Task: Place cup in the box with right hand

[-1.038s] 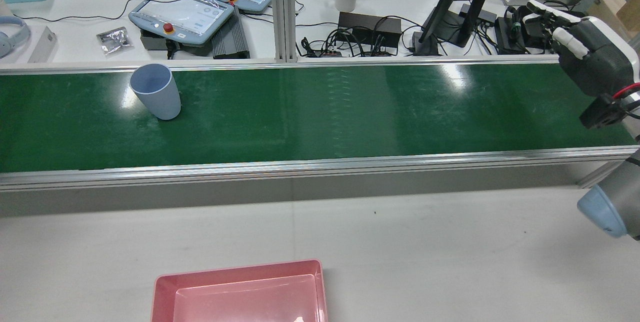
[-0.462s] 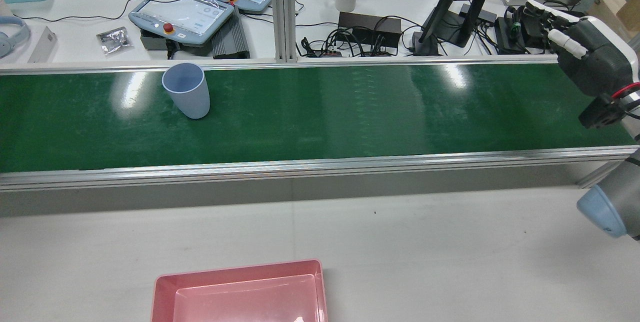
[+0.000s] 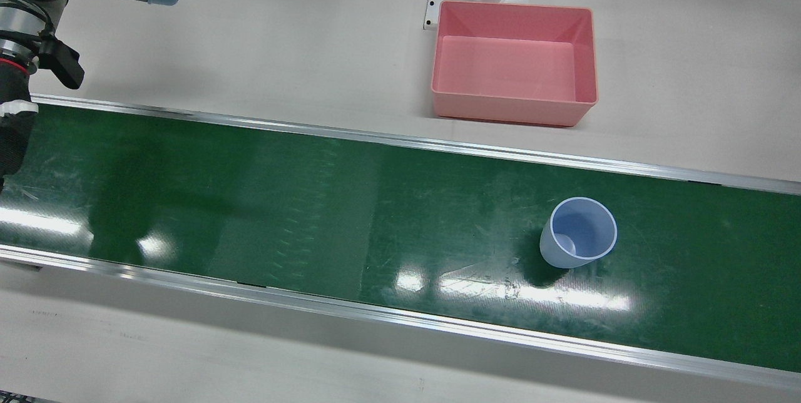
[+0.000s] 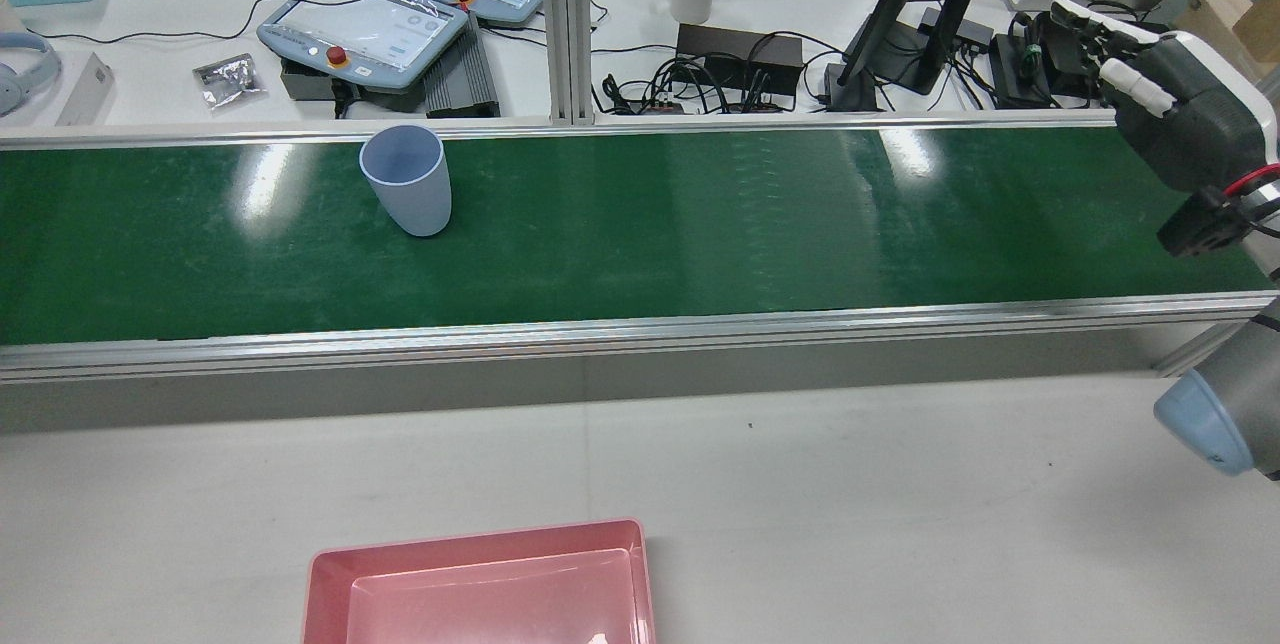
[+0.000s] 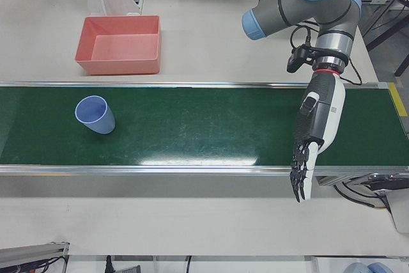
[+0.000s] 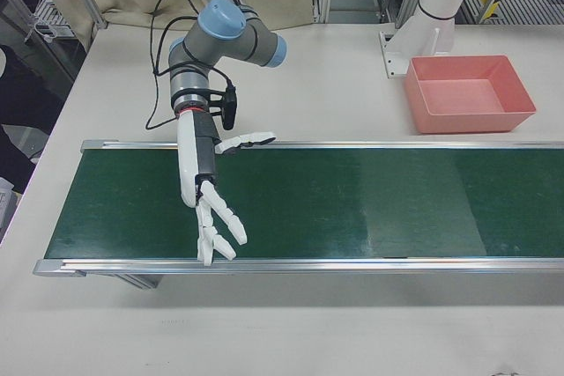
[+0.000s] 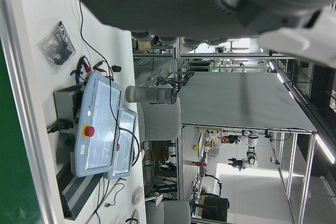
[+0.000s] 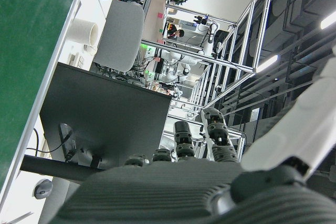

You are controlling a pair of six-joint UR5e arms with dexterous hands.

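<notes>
Cup (image 4: pixel 405 179) and your right hand sit toward opposite ends of one long run, so start with the belt (image 4: pixel 700 224) that carries it. This green strip crosses the whole station, and the reach runs lengthwise along it. Next the box (image 3: pixel 500 112): pink, empty, off the belt on the white table (image 3: pixel 250 46), near the belt's robot-side edge and about level with the belt's middle. Your right hand (image 6: pixel 207 204) hangs over the belt's right end, fingers spread and pointing toward the operators' edge, holding nothing. The left hand (image 5: pixel 316 126) hangs likewise over the left end, fingers straight and apart, also empty. The cup stands upright, mouth up, its long axis vertical, on the left arm's half of the belt. It is roughly level with the box and near the middle of the belt's width. So it lies well apart from your right hand, straight along the belt to the robot's left. The left hand is, if anything, a little nearer, yet the task gives this to the right. I'd judge a side-on grasp suits the tapered wall.
</notes>
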